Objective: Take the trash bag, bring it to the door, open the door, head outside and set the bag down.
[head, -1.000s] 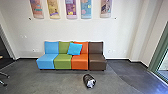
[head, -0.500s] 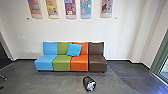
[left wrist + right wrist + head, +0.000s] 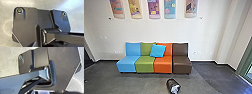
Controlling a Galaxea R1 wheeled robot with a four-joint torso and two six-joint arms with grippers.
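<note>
In the head view a black trash bag lies on the grey floor in front of the seats, with whitish material showing at its near end. It stands apart from the seats, roughly below the line between the orange and brown ones. Both wrist views look down onto the robot's own base and the floor; the state of the grippers cannot be made out there. At the right edge of the head view is a green-framed glass opening; whether it is a door cannot be told.
A row of blue, green, orange and brown seats stands along the white wall, with a light-blue cushion on it. Colourful panels hang above. A dark opening is at the far left.
The head camera has moved nearer to the seats and the bag, so both sit lower and look slightly larger. The bag itself shows no move of its own.
</note>
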